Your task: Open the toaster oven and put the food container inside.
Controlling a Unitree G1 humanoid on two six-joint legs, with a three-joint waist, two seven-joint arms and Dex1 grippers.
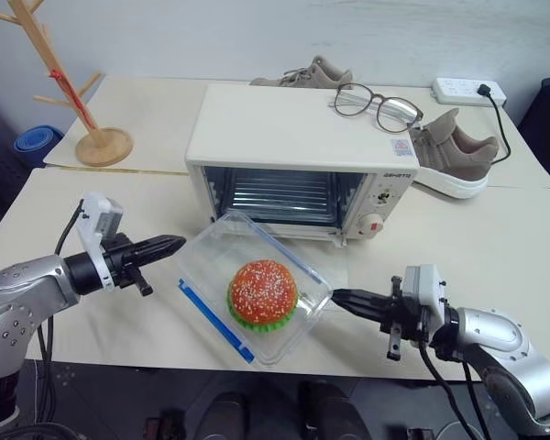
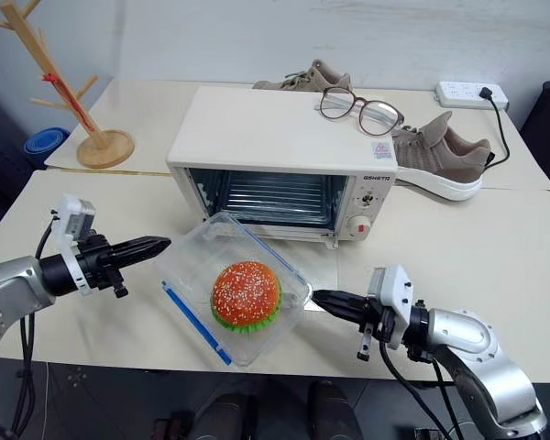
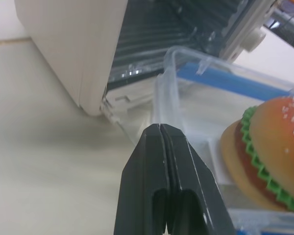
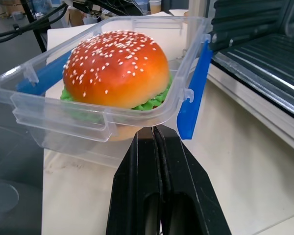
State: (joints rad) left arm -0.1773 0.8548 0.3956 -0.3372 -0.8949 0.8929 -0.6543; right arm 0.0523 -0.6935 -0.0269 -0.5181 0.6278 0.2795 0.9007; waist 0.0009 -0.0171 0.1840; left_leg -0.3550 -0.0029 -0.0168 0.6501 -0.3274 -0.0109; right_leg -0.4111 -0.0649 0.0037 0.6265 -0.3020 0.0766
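Observation:
The cream-white toaster oven (image 1: pixel 284 128) stands open, its wire rack (image 1: pixel 273 194) bare and its glass door (image 4: pixel 269 68) folded down flat in front. Just before it is the food container (image 1: pixel 211 257), a clear box with a blue clip strip (image 1: pixel 215 321) and a sesame-bun hamburger (image 1: pixel 262 291) inside. It sits tilted between my two grippers. My left gripper (image 1: pixel 176 244) is shut, its tip against the container's left corner. On the opposite side, my right gripper (image 1: pixel 339 297) is shut too, with its tip under the rim.
Glasses (image 1: pixel 378 105) lie on the oven's top. Grey shoes (image 1: pixel 454 151) and a white power strip (image 1: pixel 467 90) sit behind and right of the oven. A wooden rack (image 1: pixel 73 101) stands at the back left. The table's front edge runs just under the container.

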